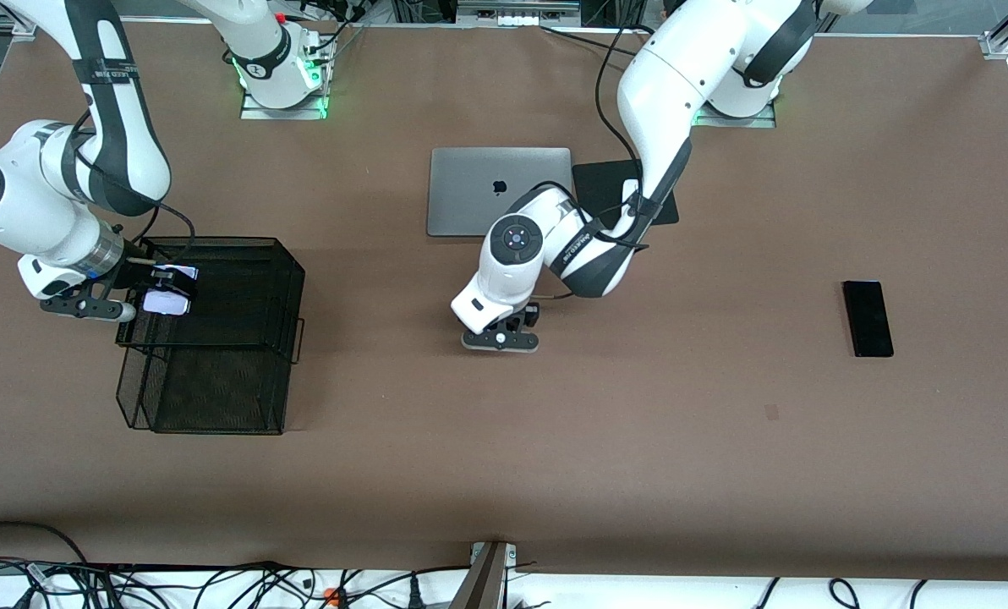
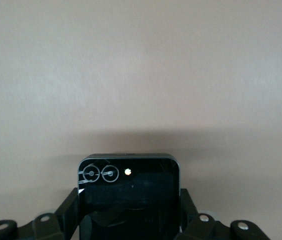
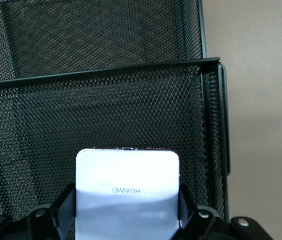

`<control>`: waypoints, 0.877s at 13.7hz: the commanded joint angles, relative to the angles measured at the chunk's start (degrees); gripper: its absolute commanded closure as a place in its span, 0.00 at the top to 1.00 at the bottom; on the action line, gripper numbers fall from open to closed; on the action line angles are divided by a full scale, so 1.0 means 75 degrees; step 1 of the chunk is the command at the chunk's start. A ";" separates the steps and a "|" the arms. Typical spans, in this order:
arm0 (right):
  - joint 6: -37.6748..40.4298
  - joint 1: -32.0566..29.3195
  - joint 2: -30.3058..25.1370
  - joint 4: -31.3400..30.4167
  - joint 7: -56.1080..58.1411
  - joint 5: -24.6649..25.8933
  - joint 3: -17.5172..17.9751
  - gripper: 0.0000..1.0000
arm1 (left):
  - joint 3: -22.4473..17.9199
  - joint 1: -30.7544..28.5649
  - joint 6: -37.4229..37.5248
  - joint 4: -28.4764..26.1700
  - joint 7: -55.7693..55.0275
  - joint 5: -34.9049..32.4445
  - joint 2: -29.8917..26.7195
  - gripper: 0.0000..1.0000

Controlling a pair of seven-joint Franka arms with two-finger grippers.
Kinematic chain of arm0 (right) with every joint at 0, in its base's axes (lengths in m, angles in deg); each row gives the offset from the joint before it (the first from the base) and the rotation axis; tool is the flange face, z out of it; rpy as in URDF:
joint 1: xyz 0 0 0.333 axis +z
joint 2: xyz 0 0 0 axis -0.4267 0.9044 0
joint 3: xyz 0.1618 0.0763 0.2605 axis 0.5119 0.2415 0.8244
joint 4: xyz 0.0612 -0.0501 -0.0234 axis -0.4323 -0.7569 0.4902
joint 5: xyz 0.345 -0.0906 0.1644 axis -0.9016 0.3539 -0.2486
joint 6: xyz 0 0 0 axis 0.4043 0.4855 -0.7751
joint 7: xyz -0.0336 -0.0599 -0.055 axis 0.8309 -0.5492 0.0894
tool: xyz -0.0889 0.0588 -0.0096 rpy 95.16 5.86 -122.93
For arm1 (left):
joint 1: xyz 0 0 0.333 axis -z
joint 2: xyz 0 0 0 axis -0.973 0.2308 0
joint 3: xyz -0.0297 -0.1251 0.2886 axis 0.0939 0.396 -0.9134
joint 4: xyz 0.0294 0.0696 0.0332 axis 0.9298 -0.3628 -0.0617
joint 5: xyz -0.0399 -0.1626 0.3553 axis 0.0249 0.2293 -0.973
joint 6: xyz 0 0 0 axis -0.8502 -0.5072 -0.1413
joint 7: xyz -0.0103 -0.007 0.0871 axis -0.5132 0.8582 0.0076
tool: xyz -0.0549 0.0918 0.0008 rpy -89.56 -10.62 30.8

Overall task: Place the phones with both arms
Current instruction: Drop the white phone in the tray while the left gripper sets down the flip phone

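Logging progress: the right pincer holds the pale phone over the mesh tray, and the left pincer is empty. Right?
Not quite. The left pincer is shut on a black phone, as the left wrist view shows. The right pincer does hold the pale phone over the mesh tray.

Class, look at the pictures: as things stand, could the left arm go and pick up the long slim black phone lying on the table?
Probably not yet. The long slim black phone lies in the open toward the left arm's end of the table, unobstructed, but the left gripper is shut on a small squarish black phone, so it must put that down first.
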 commanded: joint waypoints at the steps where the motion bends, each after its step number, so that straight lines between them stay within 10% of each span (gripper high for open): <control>1: -0.0056 -0.0022 0.0063 0.0115 0.0166 -0.0218 -0.0022 0.79 | -0.0276 0.0249 -0.0076 0.0733 0.0135 0.0057 0.0572 0.00; 2: -0.0044 -0.0011 0.0063 0.0161 0.0154 -0.0300 -0.0022 0.99 | -0.0428 0.0389 -0.0275 0.0733 0.0100 0.0057 0.0654 0.00; 6: 0.0178 0.0001 0.0052 0.0524 0.0154 -0.0312 -0.0010 1.00 | -0.0570 0.0601 -0.0324 0.0733 -0.0287 0.0057 0.0807 0.00; 7: 0.0457 0.0001 0.0063 0.0734 0.0143 -0.0301 -0.0010 1.00 | -0.0570 0.0613 -0.0324 0.0733 -0.0461 0.0057 0.0807 0.16; 8: 0.0831 -0.0010 0.0063 0.1015 0.0131 -0.0312 -0.0010 1.00 | -0.0617 0.0625 -0.0324 0.0733 -0.0614 0.0057 0.0819 0.74; 9: 0.1287 -0.0010 0.0075 0.1354 0.0108 -0.0312 -0.0010 1.00 | -0.0640 0.0660 -0.0324 0.0733 -0.0859 0.0046 0.0807 1.00; 12: 0.2589 0.0025 0.0133 0.2315 -0.0196 -0.0312 0.0013 1.00 | -0.0723 0.0649 -0.0231 0.0757 -0.1143 0.0057 0.0714 1.00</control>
